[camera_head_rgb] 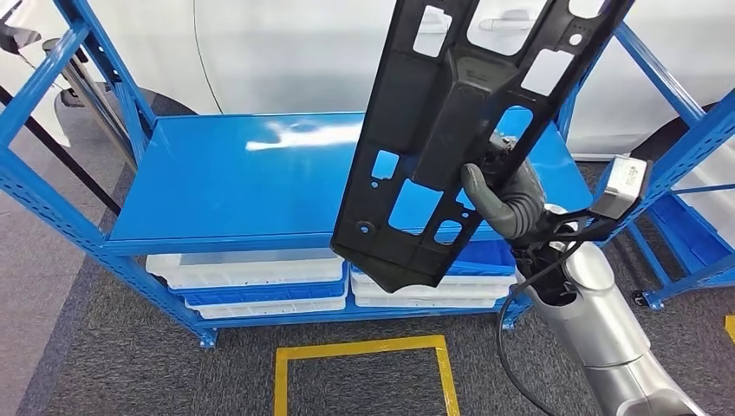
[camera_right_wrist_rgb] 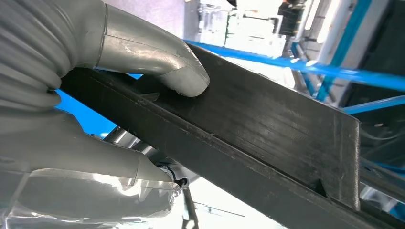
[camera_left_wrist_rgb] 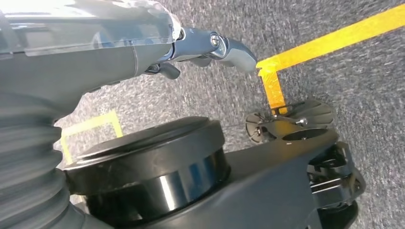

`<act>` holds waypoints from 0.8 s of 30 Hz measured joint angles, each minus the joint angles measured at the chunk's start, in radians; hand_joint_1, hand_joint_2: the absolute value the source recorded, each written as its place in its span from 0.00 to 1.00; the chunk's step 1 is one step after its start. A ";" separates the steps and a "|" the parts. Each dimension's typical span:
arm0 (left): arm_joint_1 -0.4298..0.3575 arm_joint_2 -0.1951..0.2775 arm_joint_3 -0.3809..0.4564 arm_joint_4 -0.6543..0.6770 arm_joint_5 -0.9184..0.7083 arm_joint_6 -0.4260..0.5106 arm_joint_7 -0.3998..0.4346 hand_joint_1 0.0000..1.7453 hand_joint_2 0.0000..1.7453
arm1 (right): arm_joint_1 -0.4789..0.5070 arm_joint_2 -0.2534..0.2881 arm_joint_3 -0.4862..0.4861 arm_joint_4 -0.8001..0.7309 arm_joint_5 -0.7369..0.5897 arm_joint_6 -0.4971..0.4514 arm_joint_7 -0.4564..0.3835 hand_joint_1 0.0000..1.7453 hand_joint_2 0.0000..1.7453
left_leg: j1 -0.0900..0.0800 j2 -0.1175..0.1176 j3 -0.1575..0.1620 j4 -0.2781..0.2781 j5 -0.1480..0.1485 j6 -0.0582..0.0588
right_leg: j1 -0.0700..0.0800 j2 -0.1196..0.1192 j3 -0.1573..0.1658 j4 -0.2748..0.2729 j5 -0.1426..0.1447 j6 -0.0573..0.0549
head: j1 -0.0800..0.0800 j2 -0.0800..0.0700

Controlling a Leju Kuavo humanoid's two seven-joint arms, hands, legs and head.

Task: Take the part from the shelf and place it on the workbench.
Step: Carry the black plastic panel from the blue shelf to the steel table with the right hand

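A blue shelf (camera_head_rgb: 260,173) stands on grey carpet. In front of it and above its top board, the right hand (camera_head_rgb: 507,204) grips the black part (camera_head_rgb: 451,130), thumb pressed on it. The left hand (camera_left_wrist_rgb: 210,47) hangs over the carpet, fingers nearly straight, holding nothing.

Shelf top (camera_head_rgb: 260,182): being left bare on its left; right side being blocked by black part (camera_head_rgb: 451,147) being held in right hand (camera_head_rgb: 507,204); blue uprights (camera_head_rgb: 52,199) flanking.
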 joint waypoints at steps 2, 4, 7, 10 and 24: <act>0.002 0.000 0.000 0.000 -0.004 0.000 0.002 0.00 1.00 | 0.006 -0.001 -0.008 -0.006 0.000 0.003 -0.001 1.00 1.00 | 0.001 0.000 -0.002 -0.004 0.012 -0.012 | 0.001 -0.002 -0.003 -0.014 0.015 -0.012 | 0.000 0.000; 0.004 0.000 0.000 0.000 -0.004 0.002 0.004 0.00 1.00 | 0.014 -0.001 -0.013 -0.009 0.000 0.005 0.000 1.00 1.00 | 0.003 -0.003 -0.016 0.024 -0.029 -0.025 | -0.004 -0.005 -0.017 -0.024 0.037 -0.026 | 0.000 0.000; 0.004 0.001 0.001 0.000 0.000 0.006 0.005 0.00 1.00 | 0.026 0.000 -0.015 -0.011 0.003 0.008 0.000 1.00 1.00 | 0.010 -0.004 -0.058 0.189 -0.174 -0.041 | -0.007 -0.007 -0.058 -0.026 0.073 -0.036 | 0.000 0.000; 0.003 0.002 0.001 0.000 -0.003 0.010 0.009 0.00 1.00 | 0.039 0.004 -0.016 -0.013 0.021 0.008 -0.001 1.00 1.00 | 0.018 -0.004 -0.037 0.275 -0.166 -0.051 | -0.008 -0.006 -0.108 -0.019 0.108 -0.031 | 0.000 0.000; 0.005 0.010 0.001 0.001 -0.009 0.019 0.022 0.00 1.00 | 0.077 0.006 -0.058 -0.047 0.038 0.021 -0.006 1.00 1.00 | 0.012 0.002 0.085 -0.022 -0.063 0.009 | -0.022 -0.003 -0.241 0.251 -0.043 0.033 | 0.000 0.000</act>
